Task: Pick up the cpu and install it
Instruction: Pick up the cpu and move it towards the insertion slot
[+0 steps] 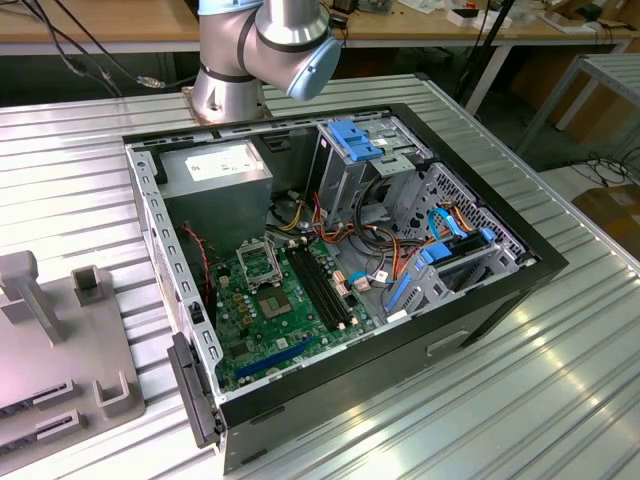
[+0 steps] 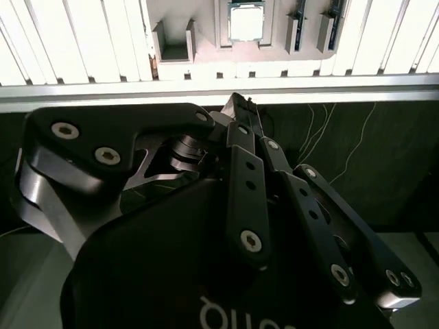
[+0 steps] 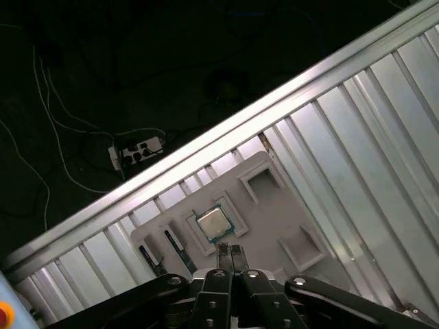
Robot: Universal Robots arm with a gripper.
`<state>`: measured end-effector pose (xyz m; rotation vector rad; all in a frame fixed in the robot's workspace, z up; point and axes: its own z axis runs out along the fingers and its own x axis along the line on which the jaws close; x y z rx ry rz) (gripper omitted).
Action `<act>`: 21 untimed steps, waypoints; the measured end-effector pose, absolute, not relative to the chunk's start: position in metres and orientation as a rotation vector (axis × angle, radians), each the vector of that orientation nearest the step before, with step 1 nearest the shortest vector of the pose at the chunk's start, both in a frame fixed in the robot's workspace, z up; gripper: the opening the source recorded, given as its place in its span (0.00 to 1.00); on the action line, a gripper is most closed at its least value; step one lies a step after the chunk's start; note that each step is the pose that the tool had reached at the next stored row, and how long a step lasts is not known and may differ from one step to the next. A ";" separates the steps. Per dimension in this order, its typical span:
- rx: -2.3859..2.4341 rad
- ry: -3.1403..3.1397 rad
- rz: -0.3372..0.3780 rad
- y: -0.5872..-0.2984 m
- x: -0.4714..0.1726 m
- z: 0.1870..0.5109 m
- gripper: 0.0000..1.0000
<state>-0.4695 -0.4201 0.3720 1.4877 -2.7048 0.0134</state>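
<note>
The cpu [image 3: 212, 223] is a small silver square lying flat in a square recess of the grey holder tray [image 3: 274, 212] on the ribbed metal table. The second wrist view has the cpu [image 2: 245, 22] in that same tray [image 2: 206, 55]. My gripper [image 3: 231, 253] hangs well above the tray, apart from the chip, fingertips pressed together and holding nothing. Its black linkages [image 2: 247, 185] converge to the closed tips [image 2: 240, 103]. In the exterior view the open computer case [image 1: 520, 270] holds the green motherboard [image 1: 270, 320] with its metal-framed socket [image 1: 258, 262].
The tray [image 1: 50, 350] sits at the exterior view's left, beside the case. Memory sticks [image 3: 171, 240] stand in slots next to the chip. The arm's base [image 1: 250, 50] is behind the case. The table's edge rail [image 3: 226, 137] borders a dark floor with cables and a power strip [image 3: 137, 147].
</note>
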 end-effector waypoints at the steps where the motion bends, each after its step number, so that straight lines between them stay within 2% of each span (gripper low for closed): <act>1: 1.475 -2.711 0.014 -0.420 -0.469 0.372 0.11; 21: 1.343 -2.775 0.020 -0.420 -0.469 0.371 0.11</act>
